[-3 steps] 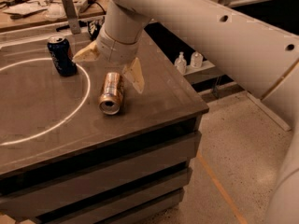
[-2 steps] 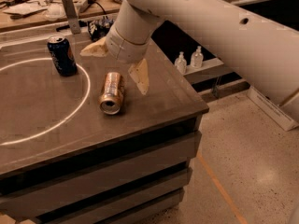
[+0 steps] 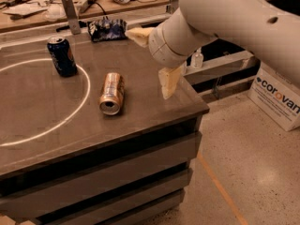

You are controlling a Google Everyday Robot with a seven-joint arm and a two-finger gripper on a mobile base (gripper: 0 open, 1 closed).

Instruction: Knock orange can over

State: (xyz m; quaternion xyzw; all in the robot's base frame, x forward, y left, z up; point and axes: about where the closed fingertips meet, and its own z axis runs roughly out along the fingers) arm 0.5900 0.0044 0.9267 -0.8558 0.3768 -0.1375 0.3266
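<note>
The orange can point(image 3: 112, 93) lies on its side on the grey table point(image 3: 42, 121), its silver top end facing the front edge. It rests just outside the white circle line. My gripper point(image 3: 152, 57) hangs above the table's right part, to the right of the can and apart from it. Its two pale fingers point(image 3: 168, 81) are spread wide and hold nothing. The big white arm comes in from the upper right.
A dark blue can point(image 3: 61, 55) stands upright at the back left on the white circle line point(image 3: 79, 104). A dark snack bag point(image 3: 108, 29) lies at the table's back edge. A workbench with clutter is behind. A Corovan box point(image 3: 276, 97) stands on the floor at right.
My gripper has drawn away from the can, moving right and up. The orange can lies on its side in the same spot throughout.
</note>
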